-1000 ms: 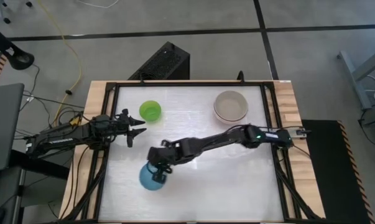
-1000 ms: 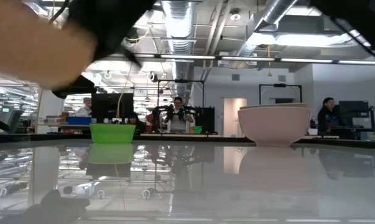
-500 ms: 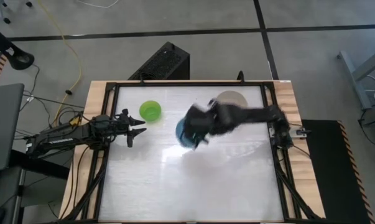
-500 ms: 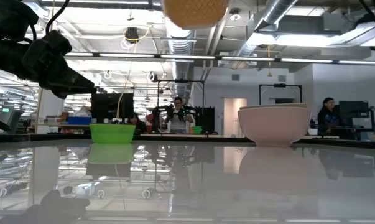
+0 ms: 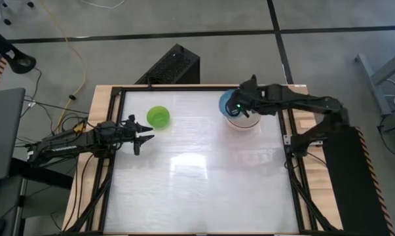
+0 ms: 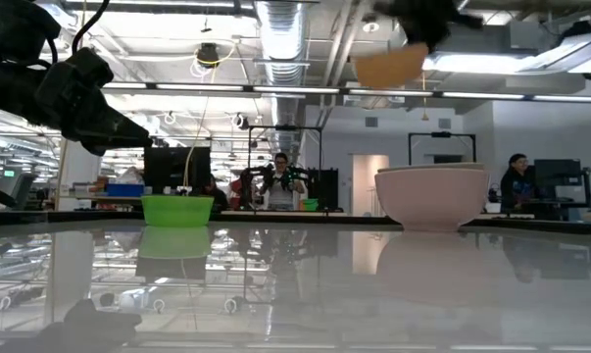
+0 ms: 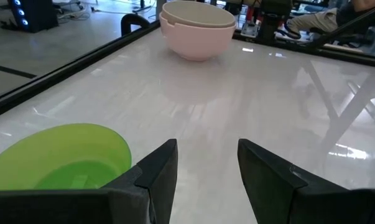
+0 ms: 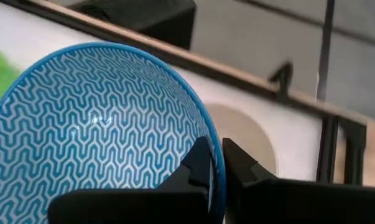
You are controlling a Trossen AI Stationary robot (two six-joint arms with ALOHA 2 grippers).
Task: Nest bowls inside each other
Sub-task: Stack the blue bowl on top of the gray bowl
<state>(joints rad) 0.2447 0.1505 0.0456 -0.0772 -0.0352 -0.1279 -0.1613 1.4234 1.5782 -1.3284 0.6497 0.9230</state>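
High: right tool (image 5: 234, 107) pinches blue bowl (image 5: 227, 103) rim, aloft at the stack's (image 5: 244, 122) 10 o'clock edge. Left tool (image 5: 142, 136) open, idle beside green bowl (image 5: 158, 117).
Low: bowl airborne above stack.
Right wrist: stack just beyond blue rim.

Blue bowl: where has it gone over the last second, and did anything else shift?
The right gripper, shut on the blue bowl's rim, has lifted it from the table's near left and swung it across to the far right; it now hangs above the stacked bowls. Unchanged: the green bowl, the stack, and the left gripper, open beside the green bowl.
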